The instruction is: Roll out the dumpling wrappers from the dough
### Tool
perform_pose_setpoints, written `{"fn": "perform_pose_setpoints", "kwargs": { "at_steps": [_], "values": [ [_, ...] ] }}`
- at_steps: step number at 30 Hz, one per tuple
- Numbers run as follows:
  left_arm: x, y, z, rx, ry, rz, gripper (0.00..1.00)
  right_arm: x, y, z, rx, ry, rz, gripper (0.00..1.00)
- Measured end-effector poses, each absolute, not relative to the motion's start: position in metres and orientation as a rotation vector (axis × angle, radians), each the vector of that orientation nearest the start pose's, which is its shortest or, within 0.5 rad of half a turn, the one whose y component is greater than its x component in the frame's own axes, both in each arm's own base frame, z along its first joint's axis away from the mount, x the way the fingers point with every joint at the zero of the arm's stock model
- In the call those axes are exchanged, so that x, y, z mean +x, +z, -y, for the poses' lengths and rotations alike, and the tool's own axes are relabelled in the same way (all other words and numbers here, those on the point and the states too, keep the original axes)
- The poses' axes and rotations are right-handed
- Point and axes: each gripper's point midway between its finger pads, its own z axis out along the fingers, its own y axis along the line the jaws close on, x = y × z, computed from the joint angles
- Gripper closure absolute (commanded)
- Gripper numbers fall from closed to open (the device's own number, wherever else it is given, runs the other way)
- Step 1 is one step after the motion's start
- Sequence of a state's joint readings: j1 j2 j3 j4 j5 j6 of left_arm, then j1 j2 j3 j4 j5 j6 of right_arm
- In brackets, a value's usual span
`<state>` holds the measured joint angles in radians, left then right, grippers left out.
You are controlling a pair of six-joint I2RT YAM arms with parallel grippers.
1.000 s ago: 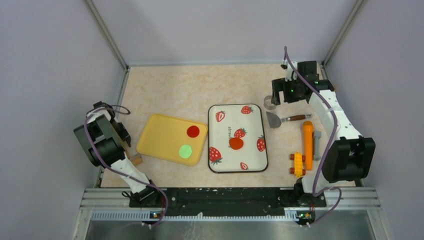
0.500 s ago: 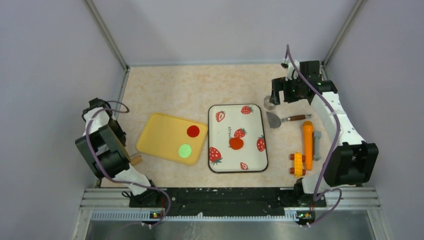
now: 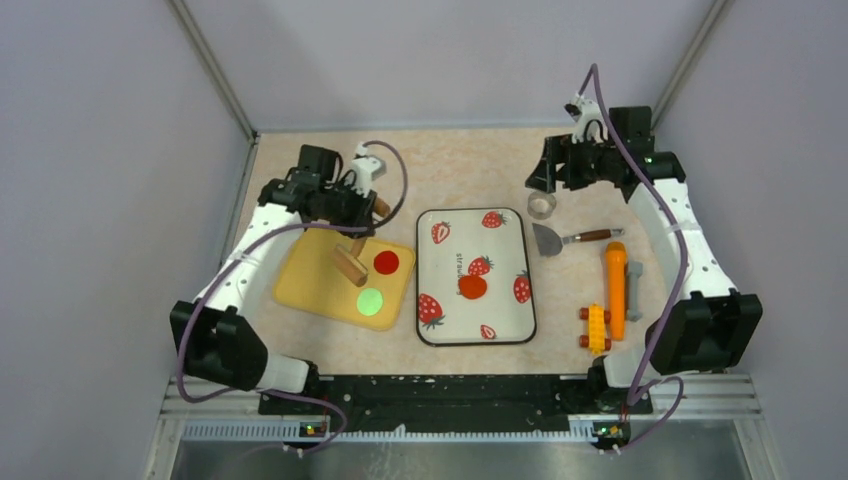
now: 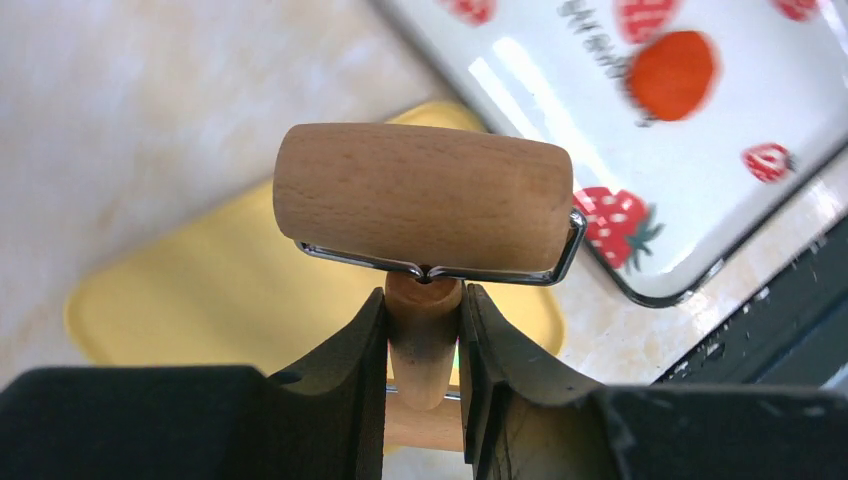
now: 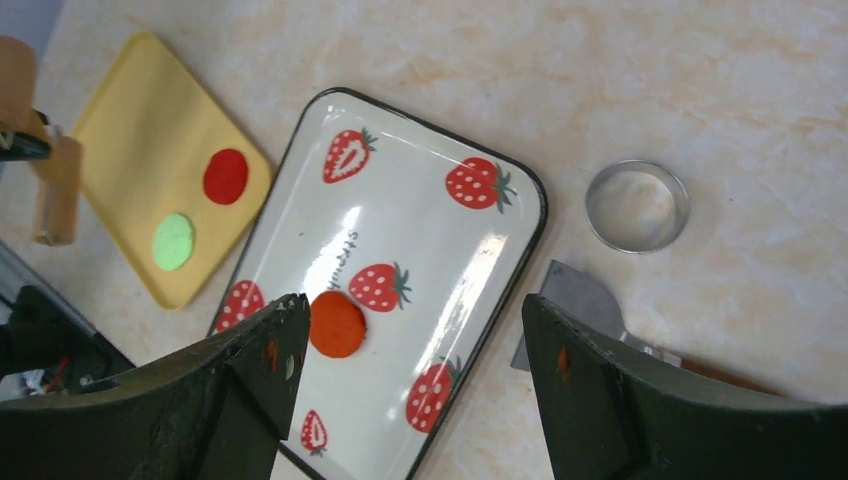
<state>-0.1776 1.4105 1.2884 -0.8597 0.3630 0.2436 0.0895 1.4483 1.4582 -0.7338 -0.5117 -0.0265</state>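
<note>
The dough (image 3: 472, 287) is a round orange-red lump in the middle of the strawberry-print tray (image 3: 505, 330); it also shows in both wrist views (image 4: 672, 73) (image 5: 337, 324). Two dumpling wrappers, one red (image 3: 386, 262) and one green (image 3: 371, 302), lie on the yellow tray (image 3: 310, 275). My left gripper (image 3: 358, 232) hangs over that tray, shut on the handle of a wooden roller (image 4: 424, 195). My right gripper (image 3: 540, 178) stands open with nothing between its jaws, above the metal ring cutter (image 3: 541, 205).
A metal spatula (image 3: 560, 240) lies right of the strawberry tray, just below the ring cutter (image 5: 637, 205). Further right lie an orange stick-shaped tool (image 3: 615, 285) and a yellow toy piece (image 3: 596, 328). Grey walls close in the table on three sides.
My left gripper closed on the wooden roller at the table's left edge and swung it up over the yellow tray. My right gripper drew back from the ring cutter.
</note>
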Motion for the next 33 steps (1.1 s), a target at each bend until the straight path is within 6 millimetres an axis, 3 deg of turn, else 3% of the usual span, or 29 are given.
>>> {"fn": "perform_pose_setpoints", "kwargs": {
  "at_steps": [3,7,12,16,22,27,33],
  "values": [
    [0.304,0.200,0.163,0.957,-0.538,-2.245,1.00,0.364,0.267,-0.131,-0.401,0.699,-2.192,0.18],
    [0.286,0.217,0.216,1.244,-0.614,-2.046,1.00,0.349,0.271,-0.161,-0.414,0.860,-2.199,0.16],
    [0.256,0.209,0.266,1.527,-0.671,-1.874,1.00,0.324,0.264,-0.205,-0.457,1.083,-2.217,0.14],
    [0.247,0.193,0.286,1.623,-0.692,-1.840,1.00,0.307,0.252,-0.225,-0.461,1.228,-2.253,0.12],
    [0.263,0.178,0.306,1.652,-0.642,-1.823,1.00,0.297,0.242,-0.249,-0.492,1.331,-2.284,0.17],
    [0.275,0.184,0.330,1.628,-0.581,-1.755,1.00,0.296,0.225,-0.255,-0.477,1.325,-2.339,0.25],
    [0.285,0.192,0.342,1.573,-0.542,-1.739,1.00,0.291,0.201,-0.251,-0.420,1.325,-2.420,0.31]
  ]
}}
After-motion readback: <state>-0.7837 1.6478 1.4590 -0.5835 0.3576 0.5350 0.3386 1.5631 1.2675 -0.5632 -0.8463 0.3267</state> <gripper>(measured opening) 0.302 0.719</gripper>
